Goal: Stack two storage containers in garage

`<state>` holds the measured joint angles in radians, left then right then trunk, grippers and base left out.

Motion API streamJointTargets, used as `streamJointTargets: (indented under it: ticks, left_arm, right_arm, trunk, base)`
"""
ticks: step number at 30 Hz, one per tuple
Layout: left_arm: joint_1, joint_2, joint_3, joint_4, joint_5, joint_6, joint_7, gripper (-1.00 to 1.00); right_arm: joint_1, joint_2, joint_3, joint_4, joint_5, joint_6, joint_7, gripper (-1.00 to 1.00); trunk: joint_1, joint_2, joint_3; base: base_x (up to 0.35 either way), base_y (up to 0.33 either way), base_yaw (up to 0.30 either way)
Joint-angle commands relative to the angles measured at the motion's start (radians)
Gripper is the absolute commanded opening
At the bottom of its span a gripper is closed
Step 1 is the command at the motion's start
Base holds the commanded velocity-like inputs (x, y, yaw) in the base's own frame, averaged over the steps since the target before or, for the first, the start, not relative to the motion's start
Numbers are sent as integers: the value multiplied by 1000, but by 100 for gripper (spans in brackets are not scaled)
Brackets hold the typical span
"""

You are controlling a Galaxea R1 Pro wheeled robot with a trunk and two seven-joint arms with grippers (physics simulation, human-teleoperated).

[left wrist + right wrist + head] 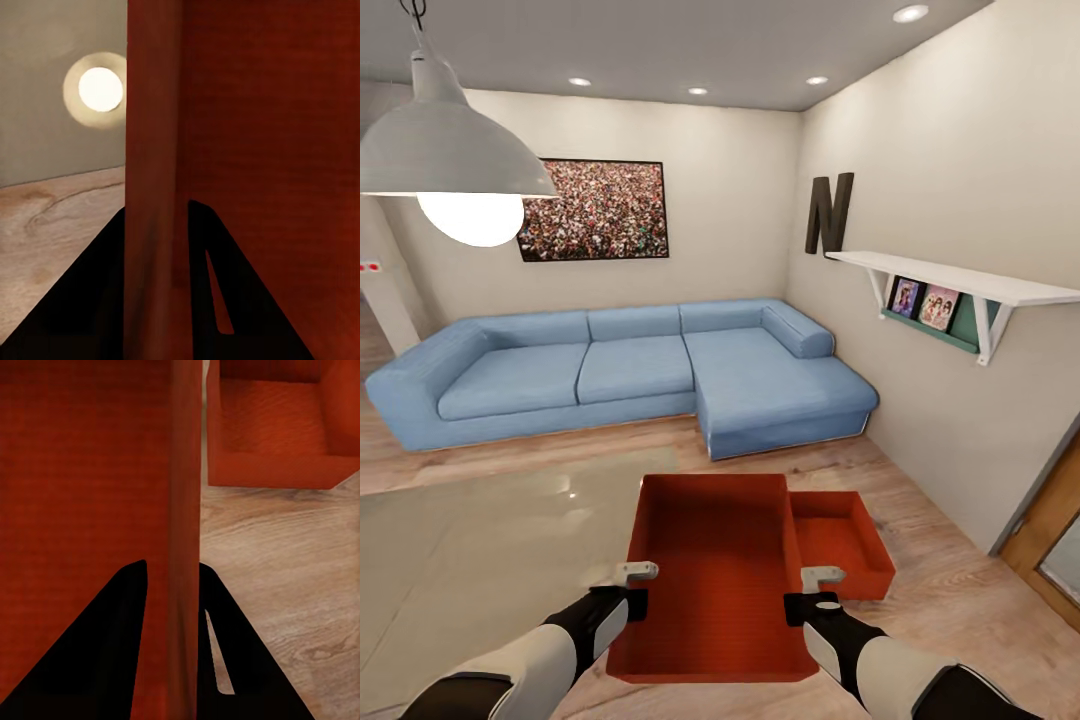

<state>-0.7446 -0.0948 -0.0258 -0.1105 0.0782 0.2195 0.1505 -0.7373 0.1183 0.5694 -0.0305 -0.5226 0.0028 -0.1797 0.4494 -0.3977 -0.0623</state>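
In the living room, one orange-red storage container [715,570] hangs just in front of me, held by both arms. My left gripper [637,572] is shut on its left wall [154,150], one finger on each side. On the opposite wall [184,472], my right gripper [822,576] is shut the same way. The second storage container [840,545] rests on the wood plank floor just behind and to the right of the held one; in the right wrist view this second container [270,427] lies beyond the gripped wall.
A blue corner sofa [630,370] fills the far wall. A pale glossy table stands at the left. On the right wall a white shelf [960,285] juts out, with a wooden door [1050,540] below it. A pendant lamp [450,150] hangs at upper left.
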Motion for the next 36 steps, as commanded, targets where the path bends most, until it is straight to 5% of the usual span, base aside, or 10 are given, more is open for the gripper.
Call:
streamJointTargets:
  ticks: [1, 36]
  left_arm:
    - [-1, -1, 4, -6, -6, 5, 6, -100]
    - [-1, 0, 4, -8, -6, 5, 6, -100]
  right_arm:
    - [-1, 7, 17, 3, -24, 0, 2, -100]
    - [-1, 8, 18, 3, -25, 0, -3, -100]
  trunk:
    - [1, -2, -2]
    - [1, -2, -2]
  base:
    - [0, 0, 13]
    - [0, 0, 268]
